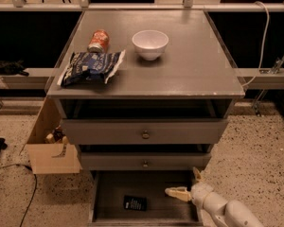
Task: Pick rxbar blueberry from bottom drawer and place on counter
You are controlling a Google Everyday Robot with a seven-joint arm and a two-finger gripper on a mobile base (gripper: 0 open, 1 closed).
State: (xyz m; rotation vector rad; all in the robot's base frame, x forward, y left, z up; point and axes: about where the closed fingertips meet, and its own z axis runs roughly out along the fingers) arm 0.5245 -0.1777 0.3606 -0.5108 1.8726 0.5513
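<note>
The rxbar blueberry (135,203), a small dark flat wrapper, lies on the grey floor of the open bottom drawer (151,186), left of centre. My gripper (183,184) hangs over the drawer's right part, to the right of the bar and apart from it, with nothing held. One pale finger (176,192) points left toward the bar and the other (197,173) points up, so the gripper is open. The counter (194,65) is the grey top of the cabinet above.
On the counter stand a white bowl (150,43), a red can on its side (99,40) and a crinkled blue-and-white snack bag (91,67). Two shut upper drawers with round knobs (145,135) sit above the open one. A cardboard box (49,145) stands left of the cabinet.
</note>
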